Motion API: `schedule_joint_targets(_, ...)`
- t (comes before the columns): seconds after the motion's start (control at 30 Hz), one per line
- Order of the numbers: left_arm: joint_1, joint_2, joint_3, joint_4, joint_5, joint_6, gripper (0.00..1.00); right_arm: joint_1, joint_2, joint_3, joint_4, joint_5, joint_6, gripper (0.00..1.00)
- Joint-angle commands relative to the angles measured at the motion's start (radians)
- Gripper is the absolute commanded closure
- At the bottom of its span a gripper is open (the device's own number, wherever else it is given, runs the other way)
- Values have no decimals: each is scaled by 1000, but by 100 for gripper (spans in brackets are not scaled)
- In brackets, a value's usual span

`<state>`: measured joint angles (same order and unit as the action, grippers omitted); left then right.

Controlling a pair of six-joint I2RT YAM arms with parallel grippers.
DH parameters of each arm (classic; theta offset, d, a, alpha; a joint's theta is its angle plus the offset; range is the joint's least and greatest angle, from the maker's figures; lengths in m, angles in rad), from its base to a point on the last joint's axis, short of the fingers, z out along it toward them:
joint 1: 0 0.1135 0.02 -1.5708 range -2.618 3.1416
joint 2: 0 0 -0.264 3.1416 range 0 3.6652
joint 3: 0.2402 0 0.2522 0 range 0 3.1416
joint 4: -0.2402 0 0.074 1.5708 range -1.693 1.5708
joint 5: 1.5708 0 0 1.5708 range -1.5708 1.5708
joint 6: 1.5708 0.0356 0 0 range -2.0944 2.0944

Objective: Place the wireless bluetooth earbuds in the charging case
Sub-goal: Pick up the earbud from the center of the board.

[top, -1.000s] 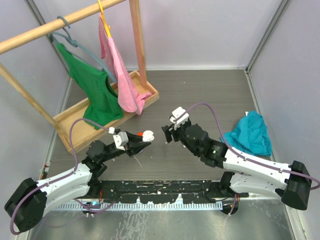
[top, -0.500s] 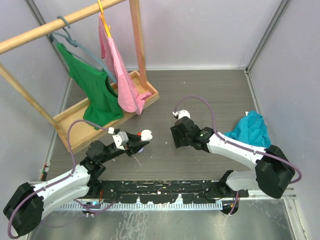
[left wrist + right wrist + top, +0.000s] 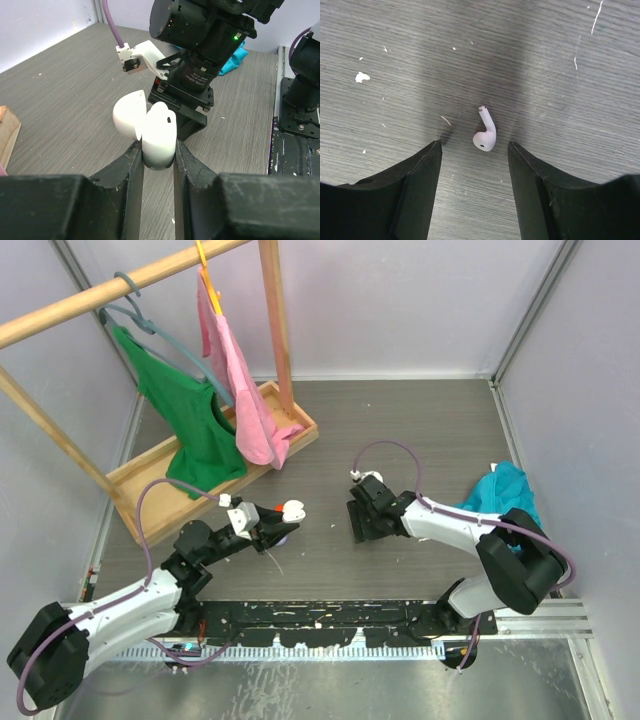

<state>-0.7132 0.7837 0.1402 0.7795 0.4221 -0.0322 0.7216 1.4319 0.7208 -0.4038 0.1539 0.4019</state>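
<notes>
The white earbud (image 3: 485, 131) is lying on the counter (image 3: 560, 60) between the right jaws, which are standing open without touching it, its stem pointing away from the wrist. The left jaws are clamping the charging case (image 3: 159, 135).

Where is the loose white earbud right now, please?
In the right wrist view, the white earbud lies on the table between the right gripper's fingers.

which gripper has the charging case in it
The left gripper: it is shut on the white charging case, whose lid stands open. The right gripper holds nothing, its jaws open either side of a white earbud lying on the table.
</notes>
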Motion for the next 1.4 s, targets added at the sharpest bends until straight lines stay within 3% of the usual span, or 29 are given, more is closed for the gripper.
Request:
schedule_joint_targets(0.0,-3,6,38,37,-6,21,100,-11,-1,-7,11,25,29,40)
schedule_joint_targets(0.6,-2,-9,36,30,-5,21,100,-121,16,-17,-36,223,48,42)
schedule_joint_targets(0.8,-4,-8,38,31,-5,21,100,-131,2,-22,8,135,29,49)
schedule_joint_targets(1.07,-3,-12,38,31,0,20,100,-133,73,4,38,79,-3,65)
schedule_joint_targets(1.2,-3,-23,37,24,-5,21,100,-130,87,14,49,-20,-34,74)
schedule_joint_targets(1.37,-2,-32,35,24,-7,21,100,-69,108,43,49,-65,-61,79)
